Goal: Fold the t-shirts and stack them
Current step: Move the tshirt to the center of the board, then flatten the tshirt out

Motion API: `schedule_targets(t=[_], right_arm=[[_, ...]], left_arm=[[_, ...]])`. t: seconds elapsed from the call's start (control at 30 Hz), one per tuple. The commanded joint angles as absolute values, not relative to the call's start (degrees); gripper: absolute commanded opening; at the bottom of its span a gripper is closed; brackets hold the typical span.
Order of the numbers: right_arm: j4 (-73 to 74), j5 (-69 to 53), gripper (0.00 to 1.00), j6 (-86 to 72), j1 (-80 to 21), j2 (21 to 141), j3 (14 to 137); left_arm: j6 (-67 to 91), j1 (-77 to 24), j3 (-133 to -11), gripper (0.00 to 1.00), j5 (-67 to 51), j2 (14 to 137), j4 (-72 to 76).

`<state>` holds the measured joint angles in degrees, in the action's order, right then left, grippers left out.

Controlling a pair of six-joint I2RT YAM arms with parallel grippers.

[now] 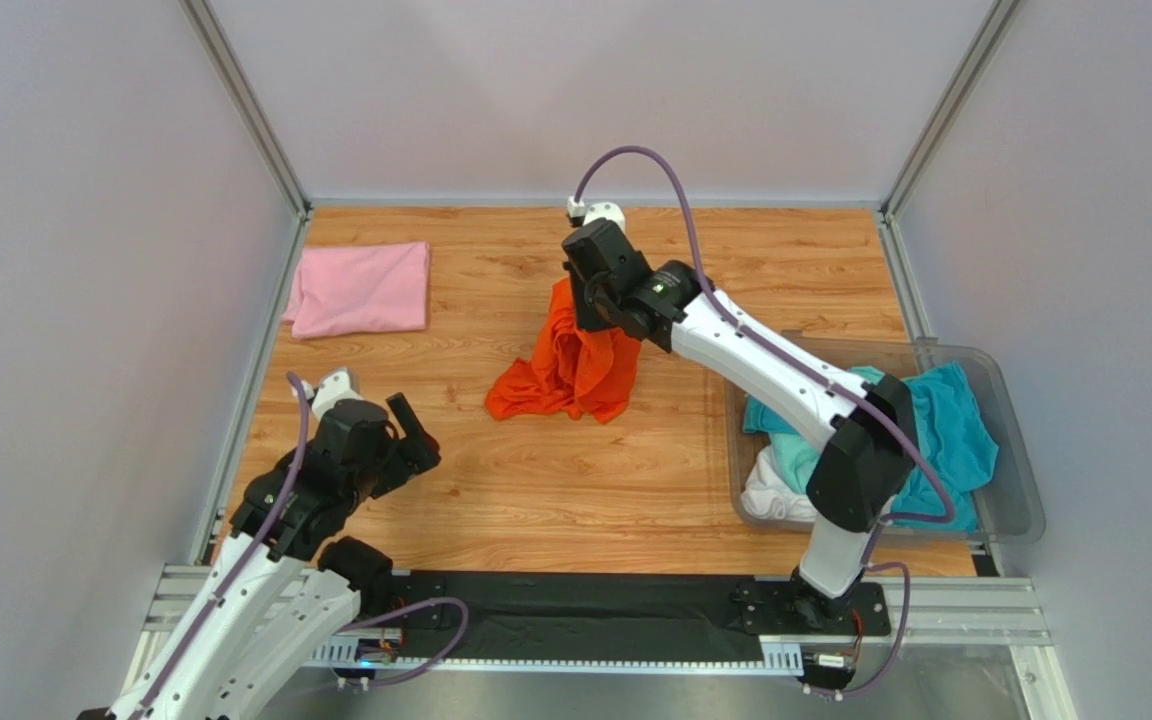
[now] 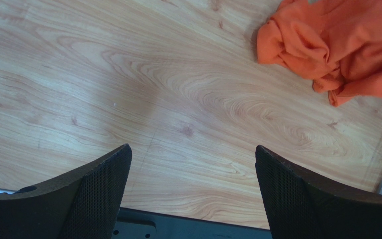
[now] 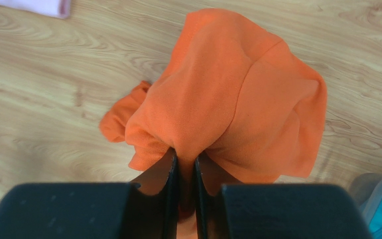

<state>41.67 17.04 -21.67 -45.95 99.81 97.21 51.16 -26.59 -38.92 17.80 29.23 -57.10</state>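
Observation:
My right gripper (image 1: 585, 308) is shut on the bright orange t-shirt (image 1: 567, 368) and holds its top lifted, while the bunched lower part rests on the wooden table. In the right wrist view the orange cloth (image 3: 228, 94) hangs pinched between the jaws of the right gripper (image 3: 184, 162). A folded light pink t-shirt (image 1: 360, 288) lies flat at the back left. Teal, mint and white shirts (image 1: 940, 428) lie in the clear plastic bin (image 1: 1012, 510). My left gripper (image 1: 414, 432) is open and empty, low over bare table at the front left; the orange shirt (image 2: 337, 45) shows beyond it.
The clear bin stands at the right near edge of the table. Grey walls enclose the table on three sides. A black strip (image 1: 567, 615) and metal rail run along the front by the arm bases.

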Motion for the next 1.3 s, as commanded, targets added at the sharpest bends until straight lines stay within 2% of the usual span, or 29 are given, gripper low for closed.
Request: schedule_targets(t=[0.0,0.03,0.07,0.13,0.17,0.2,0.23,0.5,0.67,0.8,0.9,0.93,1.0,1.03,1.2,1.27], right_arm=[[38.2,18.3,0.17,-24.4,-43.2,103.7,96.3],[38.2,18.3,0.22,-24.5,-42.2,104.8,96.2],[38.3,18.3,0.45,-24.5,-41.8,106.2,96.8],[39.4,18.5,0.73,-23.7,-41.0,107.3,97.8],[39.8,18.8,0.92,-23.4,-41.0,107.6,98.4],[40.1,19.5,0.98,-23.1,-40.9,107.1,99.0],[40.3,19.6,1.00,-22.9,-41.0,106.7,99.0],[38.2,19.5,1.00,-21.5,-41.0,96.8,87.1],[35.5,17.7,1.00,-22.5,-40.7,93.3,78.2],[33.0,14.1,1.00,-21.3,-40.6,94.5,76.6],[32.3,13.6,0.98,-21.3,-40.4,97.1,77.1],[32.3,13.4,0.95,-21.1,-40.3,97.8,77.4],[32.5,14.2,0.91,-21.4,-40.3,99.9,78.3],[32.6,14.8,0.88,-21.5,-40.3,100.5,78.4],[32.3,16.3,0.79,-22.1,-40.0,103.0,78.7],[31.6,16.9,0.66,-22.1,-39.9,103.6,78.8]], left_arm=[[51.2,-26.6,-37.4,1.00,14.7,32.5,-52.9],[51.1,-26.6,-37.2,1.00,13.5,33.4,-50.9],[50.9,-26.6,-36.9,1.00,12.9,35.2,-49.8],[50.0,-26.6,-36.4,1.00,11.1,37.3,-46.3],[49.6,-26.6,-36.2,1.00,10.6,39.5,-44.8],[48.6,-26.6,-36.0,1.00,10.1,40.7,-43.2],[48.3,-26.6,-36.0,1.00,9.8,41.9,-40.3],[44.3,-26.5,-38.4,1.00,9.1,59.1,-25.7],[41.8,-26.3,-43.1,0.99,9.1,72.4,-22.8],[40.6,-25.2,-46.8,0.91,5.7,80.1,-20.2],[40.4,-24.8,-48.9,0.81,4.6,85.0,-18.8],[40.4,-24.6,-49.3,0.75,4.1,87.2,-18.5],[40.0,-24.3,-51.0,0.69,3.2,89.2,-18.2],[39.9,-24.3,-51.4,0.60,2.9,90.9,-18.0],[38.4,-24.0,-54.0,0.40,2.1,94.9,-15.9],[38.0,-23.3,-55.7,0.21,2.4,96.8,-16.5]])
